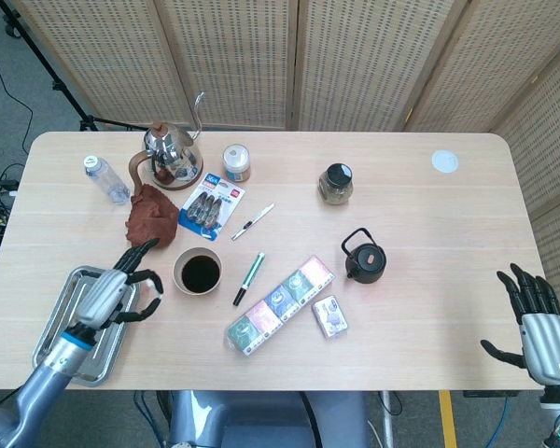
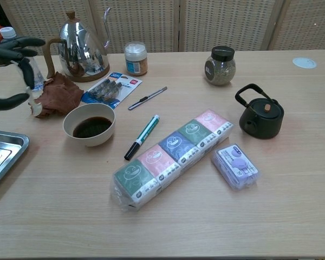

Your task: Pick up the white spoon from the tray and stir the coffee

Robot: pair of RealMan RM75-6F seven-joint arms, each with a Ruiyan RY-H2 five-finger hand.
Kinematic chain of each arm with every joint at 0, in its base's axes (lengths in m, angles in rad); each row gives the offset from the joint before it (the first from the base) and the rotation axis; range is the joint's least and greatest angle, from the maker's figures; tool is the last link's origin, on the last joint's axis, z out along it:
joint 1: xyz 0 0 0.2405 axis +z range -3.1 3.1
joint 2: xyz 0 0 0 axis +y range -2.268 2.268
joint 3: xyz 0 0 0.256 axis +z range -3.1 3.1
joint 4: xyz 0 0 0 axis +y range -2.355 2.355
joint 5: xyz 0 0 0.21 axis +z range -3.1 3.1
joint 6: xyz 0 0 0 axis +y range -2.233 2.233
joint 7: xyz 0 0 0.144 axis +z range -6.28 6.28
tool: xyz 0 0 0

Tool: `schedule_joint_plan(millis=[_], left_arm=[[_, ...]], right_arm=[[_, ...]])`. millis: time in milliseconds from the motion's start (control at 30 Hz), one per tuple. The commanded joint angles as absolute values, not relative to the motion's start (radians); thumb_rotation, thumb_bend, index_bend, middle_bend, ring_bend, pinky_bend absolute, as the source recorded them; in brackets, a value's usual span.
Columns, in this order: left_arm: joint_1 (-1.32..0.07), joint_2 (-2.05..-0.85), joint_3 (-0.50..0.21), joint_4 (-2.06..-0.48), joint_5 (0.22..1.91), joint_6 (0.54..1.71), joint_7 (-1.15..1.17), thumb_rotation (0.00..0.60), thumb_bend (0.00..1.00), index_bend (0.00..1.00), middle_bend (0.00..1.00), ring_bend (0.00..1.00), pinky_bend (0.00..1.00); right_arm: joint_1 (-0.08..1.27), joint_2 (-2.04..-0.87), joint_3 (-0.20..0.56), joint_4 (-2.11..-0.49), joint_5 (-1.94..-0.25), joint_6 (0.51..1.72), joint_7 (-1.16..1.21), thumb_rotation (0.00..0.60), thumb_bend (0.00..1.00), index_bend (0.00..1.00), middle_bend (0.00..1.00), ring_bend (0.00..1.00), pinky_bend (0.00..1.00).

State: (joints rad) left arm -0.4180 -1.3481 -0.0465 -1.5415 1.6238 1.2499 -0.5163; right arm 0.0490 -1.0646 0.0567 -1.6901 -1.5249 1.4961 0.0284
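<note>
Presently my left hand (image 1: 119,291) hangs just left of the cream ceramic cup (image 1: 178,280), seemingly pinching the white plastic spoon (image 2: 36,109); only its tip shows. I should lower that tip inside the rim and stir gently. The cup holds dark coffee (image 1: 200,273). The steel tray (image 1: 112,341) further left looks empty. My right hand (image 1: 541,329), far right of the cup, is spread and holds nothing.

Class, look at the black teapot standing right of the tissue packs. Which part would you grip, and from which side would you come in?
Grip the black teapot by its arched handle, coming down from above. The handle leans to the back left of the lid with a gap beneath for fingers, whereas the body is round and squat, so probably harder to hold.
</note>
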Motion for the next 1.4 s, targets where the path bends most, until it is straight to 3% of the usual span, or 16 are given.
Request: schedule_joint_plan(millis=[33, 767, 1000, 1400], left_arm=[[-0.474, -1.423, -0.101, -1.526, 1.593, 1.217, -0.583, 0.6, 0.41, 0.62, 0.0, 0.0, 0.0], [-0.539, -1.612, -0.13, -1.329, 1.501, 1.156, -0.828, 0.6, 0.41, 0.63, 0.0, 0.0, 0.0], [-0.564, -1.714, -0.14, -1.133, 1.504, 1.159, -0.998, 0.6, 0.42, 0.63, 0.0, 0.0, 0.0], [-0.594, -1.793, -0.135, -1.016, 1.497, 1.126, -1.082, 0.6, 0.42, 0.64, 0.0, 0.0, 0.0]], right_arm=[[0.053, -1.065, 0.059, -1.688, -1.52, 1.489, 0.036, 0.6, 0.0, 0.0, 0.0, 0.0, 0.0], [0.076, -1.071, 0.064, -1.673, -1.494, 1.445, 0.054, 0.6, 0.0, 0.0, 0.0, 0.0, 0.0], [0.08, -1.079, 0.067, -1.663, -1.477, 1.435, 0.044, 0.6, 0.0, 0.0, 0.0, 0.0, 0.0], [0.084, -1.083, 0.073, -1.659, -1.454, 1.426, 0.039, 0.6, 0.0, 0.0, 0.0, 0.0, 0.0]])
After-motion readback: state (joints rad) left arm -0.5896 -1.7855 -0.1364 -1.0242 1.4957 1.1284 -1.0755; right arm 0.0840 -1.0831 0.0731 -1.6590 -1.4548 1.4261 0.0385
